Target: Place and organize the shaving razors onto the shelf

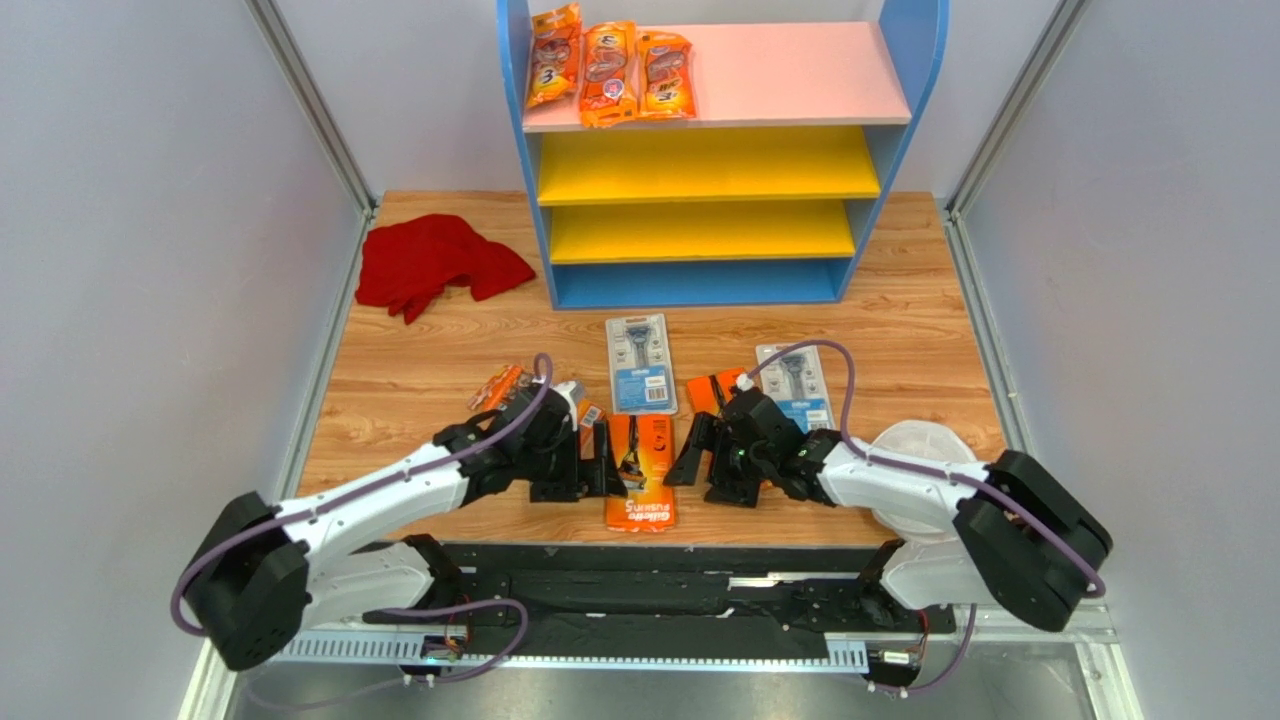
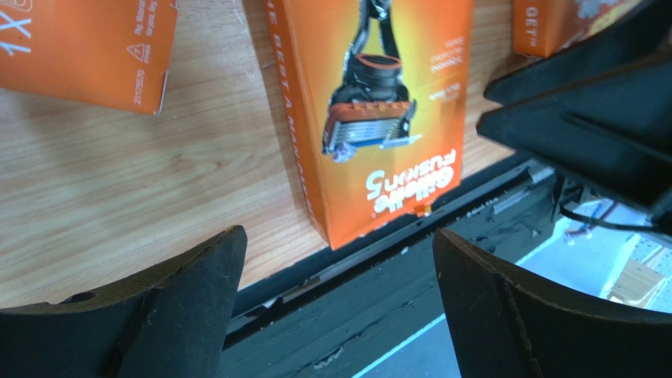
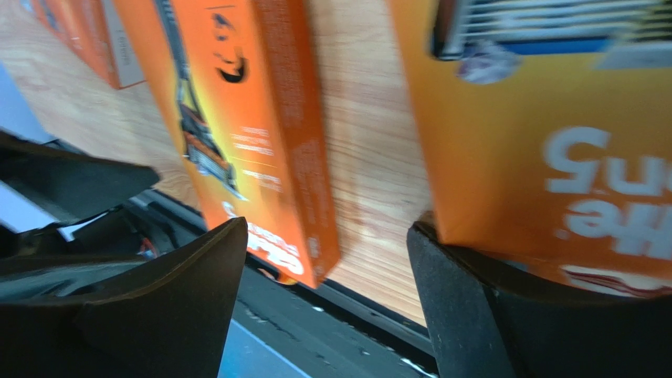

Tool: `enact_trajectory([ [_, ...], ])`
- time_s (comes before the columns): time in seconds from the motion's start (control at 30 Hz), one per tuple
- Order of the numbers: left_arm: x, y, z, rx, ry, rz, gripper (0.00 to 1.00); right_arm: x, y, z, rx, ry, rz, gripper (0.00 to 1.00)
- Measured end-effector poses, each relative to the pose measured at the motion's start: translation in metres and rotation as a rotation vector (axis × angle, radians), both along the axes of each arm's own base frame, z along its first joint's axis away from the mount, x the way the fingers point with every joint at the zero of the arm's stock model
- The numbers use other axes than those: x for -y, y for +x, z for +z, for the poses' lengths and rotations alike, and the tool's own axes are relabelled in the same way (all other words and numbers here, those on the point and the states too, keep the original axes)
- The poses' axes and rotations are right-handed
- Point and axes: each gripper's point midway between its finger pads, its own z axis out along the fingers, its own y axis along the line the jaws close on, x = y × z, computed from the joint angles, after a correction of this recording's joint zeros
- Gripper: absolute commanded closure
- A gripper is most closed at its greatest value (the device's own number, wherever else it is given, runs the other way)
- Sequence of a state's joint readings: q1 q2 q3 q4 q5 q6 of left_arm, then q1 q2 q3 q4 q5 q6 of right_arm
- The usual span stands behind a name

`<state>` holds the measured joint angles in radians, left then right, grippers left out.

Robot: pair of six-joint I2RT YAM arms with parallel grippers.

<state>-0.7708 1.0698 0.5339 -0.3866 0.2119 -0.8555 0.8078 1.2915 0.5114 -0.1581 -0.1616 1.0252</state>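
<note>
An orange razor box (image 1: 640, 477) lies flat at the table's near edge, between my two grippers. My left gripper (image 1: 606, 468) is open just left of it; in the left wrist view the box (image 2: 378, 110) lies beyond the open left gripper (image 2: 339, 238). My right gripper (image 1: 694, 455) is open just right of it, and nothing sits between the right gripper's (image 3: 327, 228) fingers. A second orange box (image 3: 552, 142) lies against the outside of my right finger. Two grey-blue blister cards (image 1: 642, 363) (image 1: 796, 383) lie further back. Three orange bags (image 1: 609, 71) rest on the shelf's pink top board (image 1: 796, 75).
A red cloth (image 1: 436, 263) lies at the back left beside the shelf. A round white dish (image 1: 920, 450) sits at the right by the right arm. More orange packs (image 1: 496, 387) (image 2: 79, 47) lie left of the left gripper. A black rail runs along the near edge.
</note>
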Motion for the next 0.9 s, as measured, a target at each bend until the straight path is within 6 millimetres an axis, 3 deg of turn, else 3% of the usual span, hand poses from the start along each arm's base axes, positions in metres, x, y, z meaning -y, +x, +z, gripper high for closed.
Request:
enact_trajectory([
  [0.3, 0.015, 0.012, -0.030, -0.124, 0.063, 0.049, 0.03, -0.052, 0.008, 0.002, 0.007, 0.110, 0.027, 0.19],
  [0.43, 0.024, 0.010, -0.027, -0.155, -0.021, 0.058, 0.03, -0.065, 0.019, 0.004, 0.048, 0.203, -0.002, 0.22],
  [0.6, 0.022, 0.006, -0.023, -0.154, -0.097, 0.098, 0.03, -0.070, 0.026, 0.008, 0.097, 0.274, -0.027, 0.22],
  [0.9, 0.002, -0.018, -0.009, -0.139, -0.120, 0.111, 0.03, -0.092, -0.005, 0.010, 0.069, 0.226, 0.062, 0.23],
])
